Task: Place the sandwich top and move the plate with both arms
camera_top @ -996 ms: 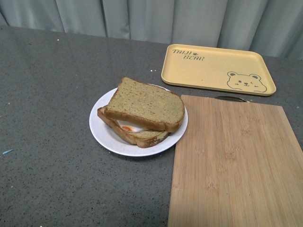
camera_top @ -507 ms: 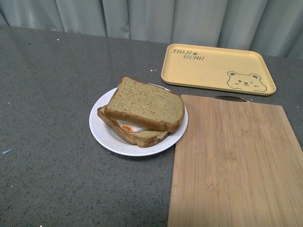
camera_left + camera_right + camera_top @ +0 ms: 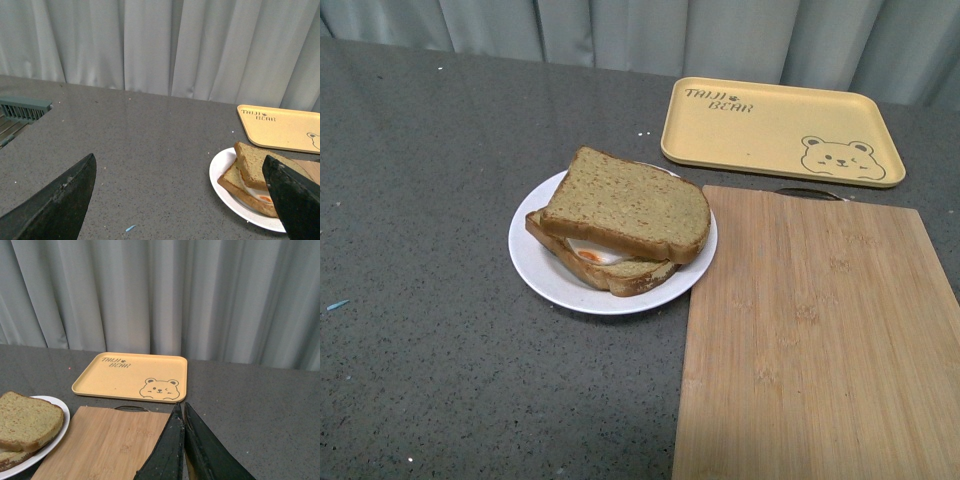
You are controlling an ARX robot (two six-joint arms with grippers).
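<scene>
Mostly hidden under the sandwich top (image 3: pixel 625 205), egg slice (image 3: pixel 620 280); left fingers (image 3: pixel 55 205) apart, right fingers (image 3: pixel 167 450) together.

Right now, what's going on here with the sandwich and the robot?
Nothing is being handled. The sandwich top lies on the egg slice, on the plate, which sits on the grey table beside the cutting board, with the yellow tray behind. Neither arm shows in the front view. The left gripper is wide open and the right gripper is shut, both empty and away from the plate. The top is placed; moving the plate is not yet done.
</scene>
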